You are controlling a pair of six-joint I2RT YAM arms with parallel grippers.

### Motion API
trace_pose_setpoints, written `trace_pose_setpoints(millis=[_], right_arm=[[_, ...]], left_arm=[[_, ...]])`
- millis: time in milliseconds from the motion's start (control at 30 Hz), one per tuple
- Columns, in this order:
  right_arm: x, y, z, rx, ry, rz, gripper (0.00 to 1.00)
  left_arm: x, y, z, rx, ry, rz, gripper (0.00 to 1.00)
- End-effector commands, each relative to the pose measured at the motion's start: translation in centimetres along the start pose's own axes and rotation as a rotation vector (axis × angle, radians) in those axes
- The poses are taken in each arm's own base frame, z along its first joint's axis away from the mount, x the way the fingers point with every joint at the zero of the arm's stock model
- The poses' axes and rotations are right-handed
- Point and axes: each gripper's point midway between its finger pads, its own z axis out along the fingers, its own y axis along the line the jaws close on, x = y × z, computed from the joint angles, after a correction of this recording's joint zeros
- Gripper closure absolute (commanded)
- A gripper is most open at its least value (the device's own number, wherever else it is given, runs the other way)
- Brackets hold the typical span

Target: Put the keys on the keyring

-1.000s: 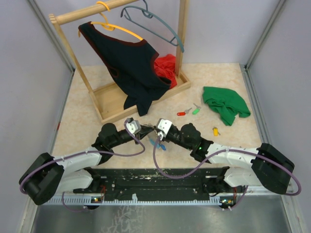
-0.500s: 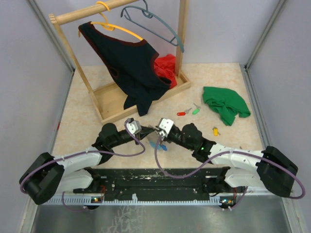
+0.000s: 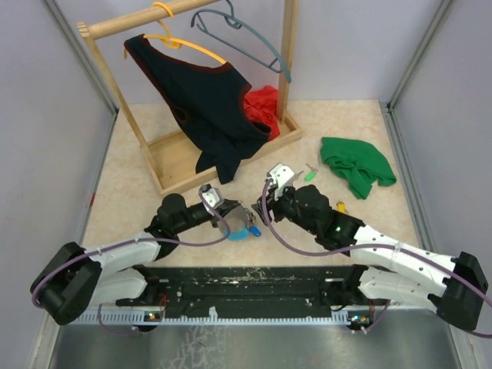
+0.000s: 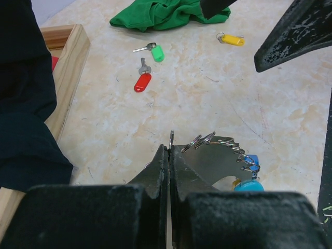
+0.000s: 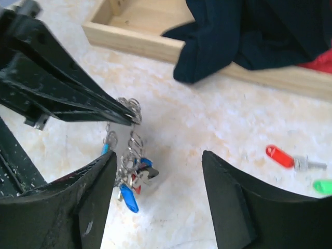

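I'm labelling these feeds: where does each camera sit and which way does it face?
Top external: above and behind the robot, looking down at the table; both arms show.
Left wrist: looks forward past the shut left gripper pinching the keyring.
Right wrist: looks down through the open right gripper at the keyring.
Shared: both wrist views show the keyring and red key.

no readable text, labels or numbers anywhere
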Motion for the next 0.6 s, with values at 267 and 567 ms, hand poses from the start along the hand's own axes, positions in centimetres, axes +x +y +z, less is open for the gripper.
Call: trace_pose_setpoints(millis=[267,567], right_arm=[[7.8,-9.4,-4.2,0.459,0.368,0.396,0.24],[13.4,-17.3,-8.7,0.776,0.401,0.601,0.35]], left_arm=[[-2.2,0.0,-0.2,0.016,-0.072,0.008,1.0],[-2.5,-0.5,-0.2,0.045,-0.085,0.006,1.0]])
